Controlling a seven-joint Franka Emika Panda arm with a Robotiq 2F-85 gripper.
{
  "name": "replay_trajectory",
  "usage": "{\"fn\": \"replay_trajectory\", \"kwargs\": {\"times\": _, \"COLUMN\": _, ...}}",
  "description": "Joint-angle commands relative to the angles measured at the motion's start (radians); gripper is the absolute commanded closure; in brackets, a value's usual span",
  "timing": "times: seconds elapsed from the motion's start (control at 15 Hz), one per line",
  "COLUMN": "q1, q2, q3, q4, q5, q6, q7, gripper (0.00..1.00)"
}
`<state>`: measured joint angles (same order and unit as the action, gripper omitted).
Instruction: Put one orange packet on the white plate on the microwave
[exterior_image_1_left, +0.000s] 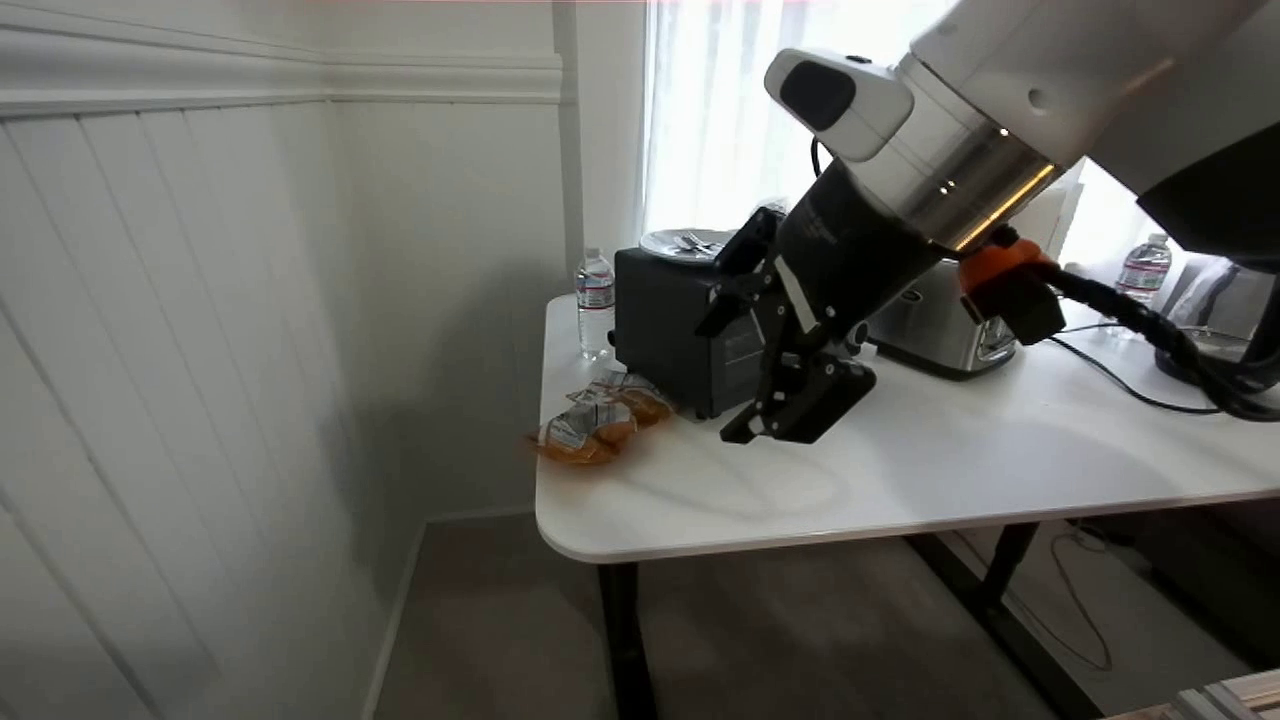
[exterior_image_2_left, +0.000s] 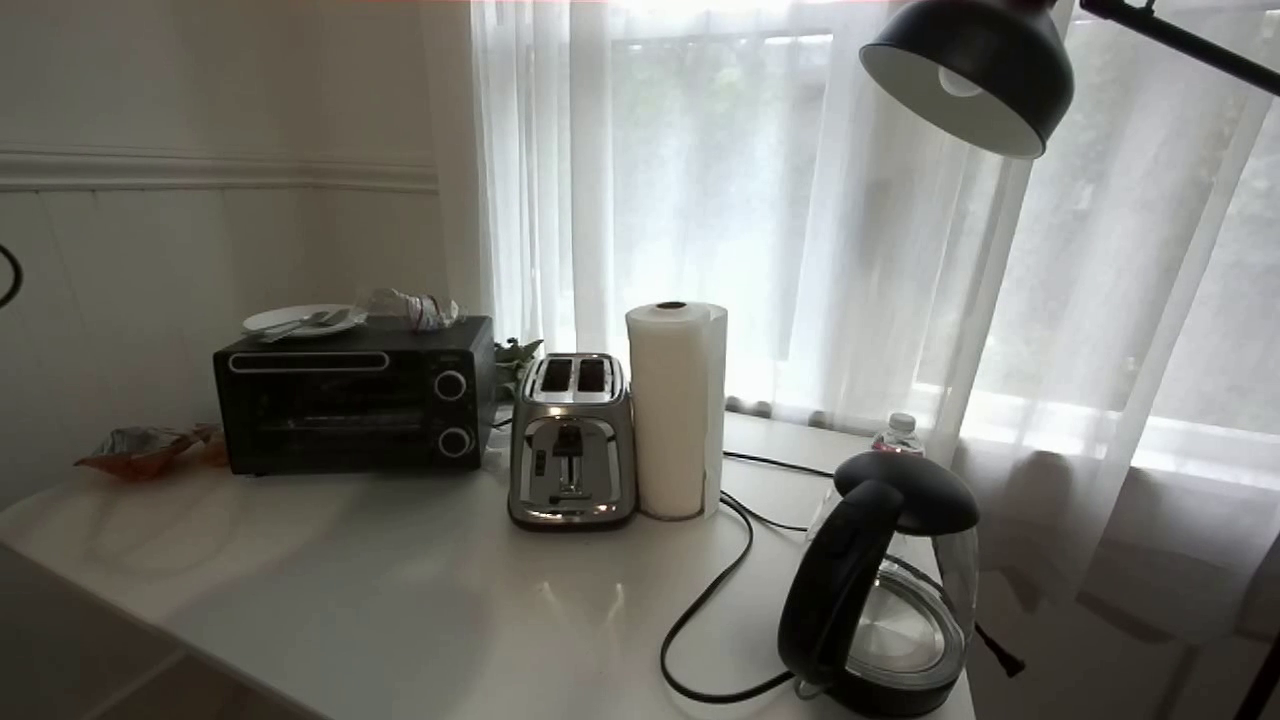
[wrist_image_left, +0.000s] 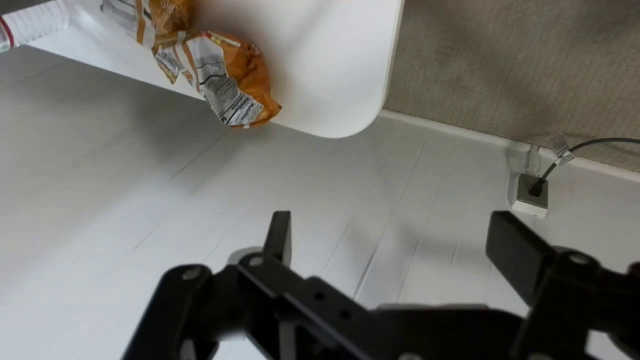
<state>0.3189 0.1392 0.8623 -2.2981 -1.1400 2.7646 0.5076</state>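
Two orange packets lie together on the white table beside the microwave. The nearer orange packet (exterior_image_1_left: 590, 432) is at the table's end edge in an exterior view and also shows in an exterior view (exterior_image_2_left: 140, 460) and the wrist view (wrist_image_left: 230, 75). The other orange packet (wrist_image_left: 170, 17) lies behind it. The black microwave (exterior_image_1_left: 660, 325) (exterior_image_2_left: 340, 400) carries the white plate (exterior_image_1_left: 662, 245) (exterior_image_2_left: 265, 322) with cutlery on it. My gripper (exterior_image_1_left: 728, 380) (wrist_image_left: 390, 220) is open and empty, in the air to the packets' right in an exterior view. The wrist view shows the wall between the fingers.
A water bottle (exterior_image_1_left: 596, 305) stands beside the microwave. A pale packet (exterior_image_2_left: 405, 308) lies on the microwave by the plate. A silver toaster (exterior_image_2_left: 570, 450), a paper towel roll (exterior_image_2_left: 670, 420) and a kettle (exterior_image_2_left: 890, 600) stand along the table. The panelled wall (exterior_image_1_left: 200, 350) is beyond the table's end.
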Motion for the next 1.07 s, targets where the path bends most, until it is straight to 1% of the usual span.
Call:
{"fn": "replay_trajectory", "kwargs": {"times": 0.0, "q1": 0.126, "q2": 0.135, "q3": -0.074, "q4": 0.125, "q5": -0.274, "q6": -0.108, "q7": 0.178, "gripper": 0.0}}
{"fn": "replay_trajectory", "kwargs": {"times": 0.2, "q1": 0.222, "q2": 0.26, "q3": -0.126, "q4": 0.202, "q5": -0.505, "q6": -0.254, "q7": 0.27, "gripper": 0.0}}
{"fn": "replay_trajectory", "kwargs": {"times": 0.27, "q1": 0.267, "q2": 0.297, "q3": -0.162, "q4": 0.221, "q5": -0.541, "q6": -0.29, "q7": 0.253, "gripper": 0.0}}
{"fn": "replay_trajectory", "kwargs": {"times": 0.33, "q1": 0.213, "q2": 0.19, "q3": -0.134, "q4": 0.151, "q5": -0.438, "q6": -0.22, "q7": 0.231, "gripper": 0.0}}
{"fn": "replay_trajectory", "kwargs": {"times": 0.4, "q1": 0.24, "q2": 0.228, "q3": -0.152, "q4": 0.169, "q5": -0.473, "q6": -0.251, "q7": 0.235, "gripper": 0.0}}
{"fn": "replay_trajectory", "kwargs": {"times": 0.53, "q1": 0.265, "q2": 0.279, "q3": -0.172, "q4": 0.196, "q5": -0.496, "q6": -0.267, "q7": 0.236, "gripper": 0.0}}
{"fn": "replay_trajectory", "kwargs": {"times": 1.0, "q1": 0.267, "q2": 0.291, "q3": -0.175, "q4": 0.212, "q5": -0.506, "q6": -0.267, "q7": 0.236, "gripper": 0.0}}
